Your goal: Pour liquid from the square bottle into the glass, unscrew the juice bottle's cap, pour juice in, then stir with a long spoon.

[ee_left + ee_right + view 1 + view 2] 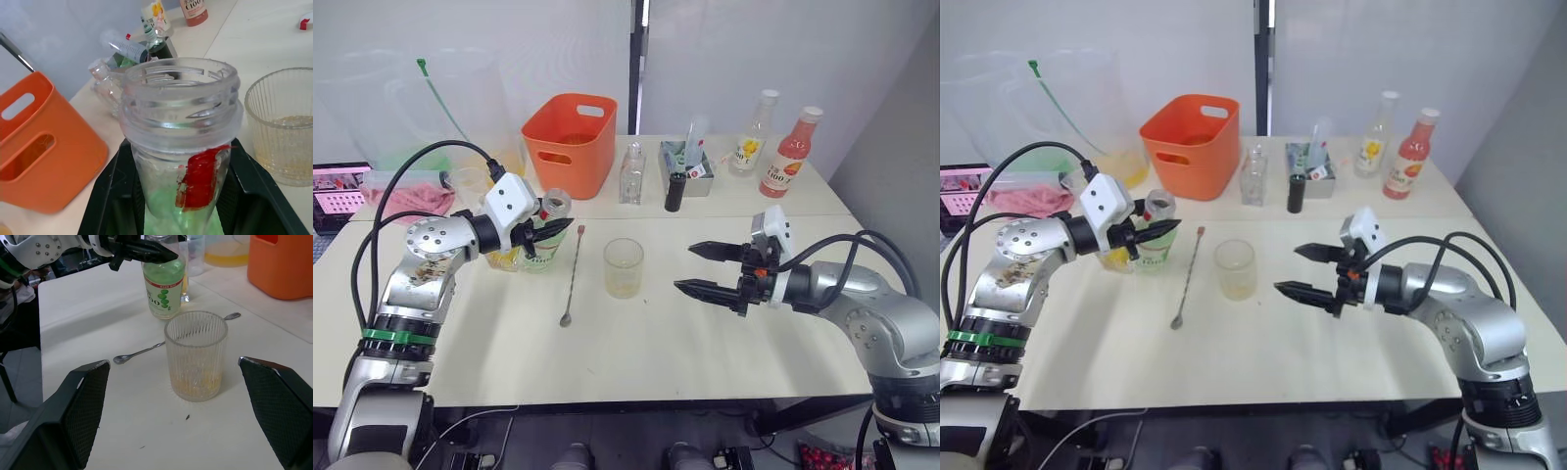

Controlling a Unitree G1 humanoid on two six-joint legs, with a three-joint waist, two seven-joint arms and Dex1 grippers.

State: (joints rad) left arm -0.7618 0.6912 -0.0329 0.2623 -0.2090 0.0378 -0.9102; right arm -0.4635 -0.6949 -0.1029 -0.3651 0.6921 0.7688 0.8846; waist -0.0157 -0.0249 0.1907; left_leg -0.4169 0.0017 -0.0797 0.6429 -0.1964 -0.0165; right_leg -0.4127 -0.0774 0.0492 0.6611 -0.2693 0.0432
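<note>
- Juice bottle [182,147], uncapped, is clamped at the neck by my left tool [545,233].
- My right tool [702,268] gapes wide and empty beside the glass [623,266].

- Bottles: 5, namely juice bottle [548,235], square bottle [505,257], slim clear bottle [631,174], yellow-labelled bottle [753,137], pink-red bottle [788,155]
- Glass [624,267]: 1
- Long spoon [572,276]: 1
- Orange bin [571,143]: 1

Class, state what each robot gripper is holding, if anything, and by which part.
The left gripper holds the juice bottle by its neck, just below the open, capless mouth. The right gripper is open and holds nothing.
</note>
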